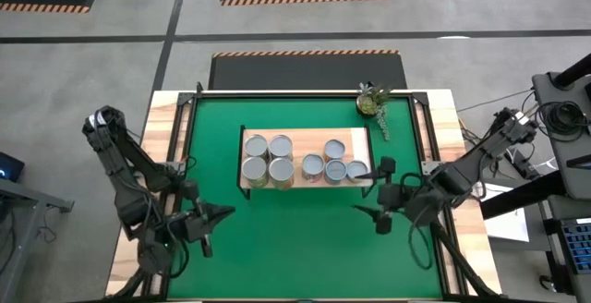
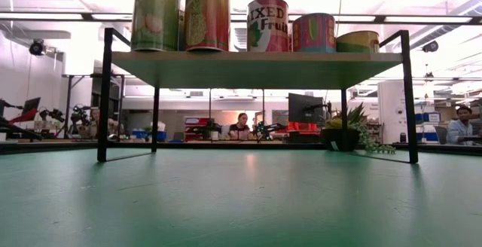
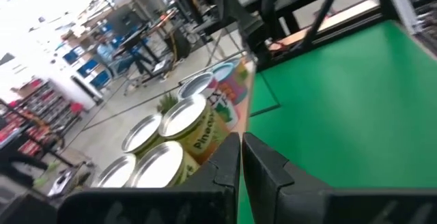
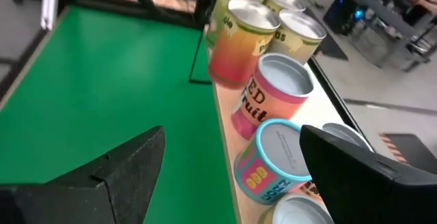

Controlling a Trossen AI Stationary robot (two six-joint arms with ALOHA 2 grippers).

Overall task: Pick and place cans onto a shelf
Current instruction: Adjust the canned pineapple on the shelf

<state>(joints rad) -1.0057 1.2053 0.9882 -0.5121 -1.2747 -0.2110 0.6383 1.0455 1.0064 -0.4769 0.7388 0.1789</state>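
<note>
From the high view I count eight cans on the shelf, which sits in the centre of the frame on the green mat. Four stand in a tight square on the shelf's left half and four more cluster on its right half, the last one at the right end. I see no can on the mat in any view; the low view shows bare green under the shelf and cans lined along its top.

My right gripper is just below and right of the shelf's right end in the high view, its fingers spread wide and holding nothing. Its wrist view shows the nearest cans between the two open fingers, apart from both.

My left gripper sits in the lower left of the high view, well apart from the shelf, its fingers pressed together on nothing.

A small potted plant stands at the mat's upper right, off the shelf.

I judge the placing done: all eight cans are up, and what is left is only to draw the right arm clear.
</note>
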